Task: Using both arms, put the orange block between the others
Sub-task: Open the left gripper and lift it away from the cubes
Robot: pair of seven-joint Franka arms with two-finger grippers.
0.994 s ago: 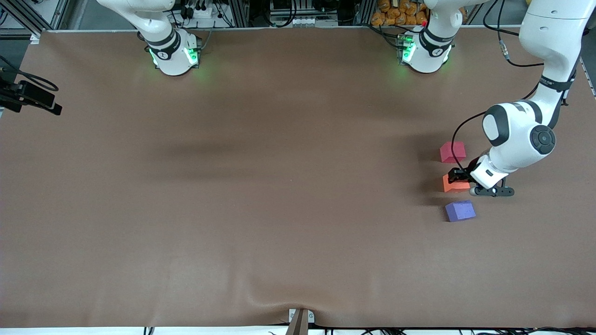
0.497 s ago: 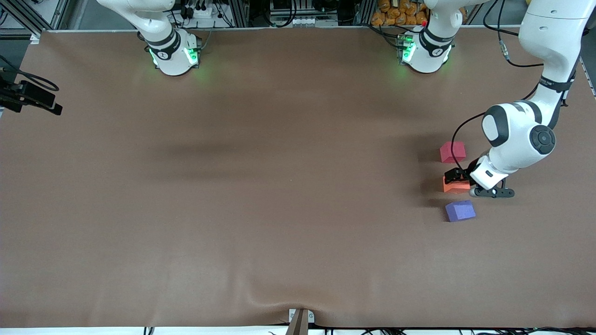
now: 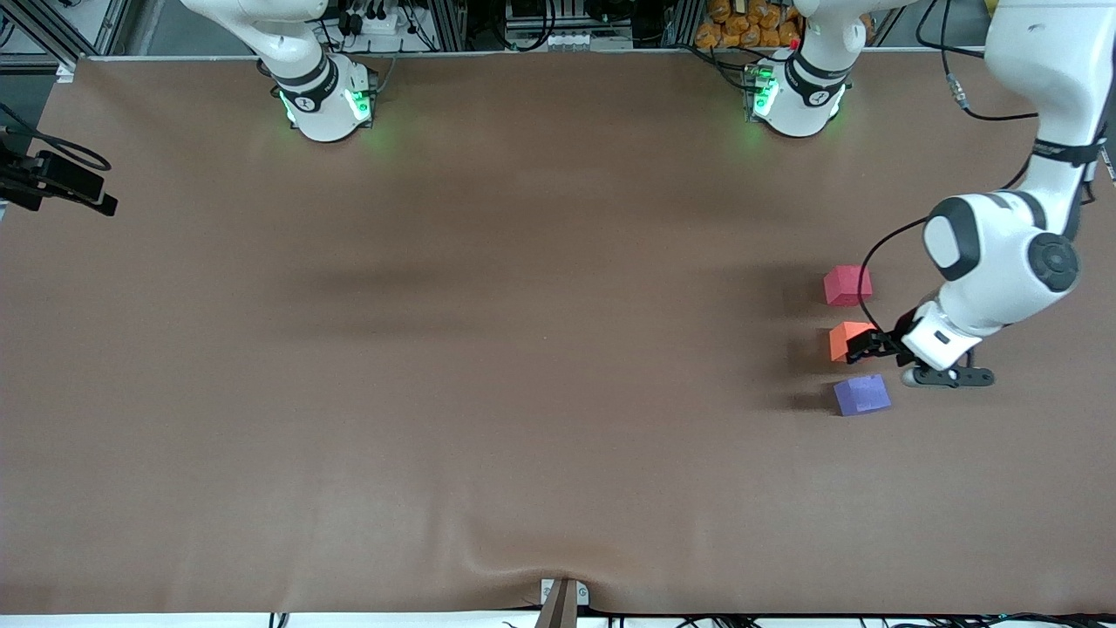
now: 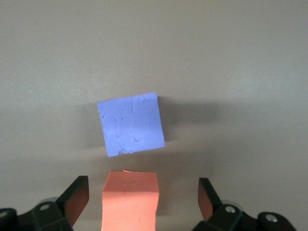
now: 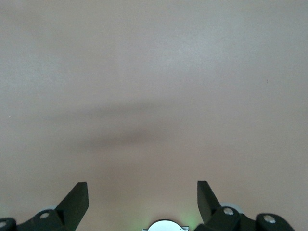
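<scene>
The wide brown mat-covered table (image 3: 488, 349) carries everything toward the left arm's end. The big white jointed left arm (image 3: 994, 262) bends down there, while the white right arm (image 3: 296, 52) waits, its base region and black gripper showing in the front view.

The left gripper (image 3: 863, 347) hangs low over the small matte bright-orange foam cube (image 3: 848, 339), its black fingers (image 4: 77, 199) spread wide on either side of the cube and clear of its faces, so the cube sits free on the table. That reads as a release: the orange cube lies in line between the pinkish-red foam cube (image 3: 847, 285), farther from the front camera, and the purple-blue foam cube (image 3: 861, 394), nearer to it, with gaps on both sides. The placing looks done.

The right gripper (image 5: 142, 204) hovers over bare mat, fingers spread and empty.
</scene>
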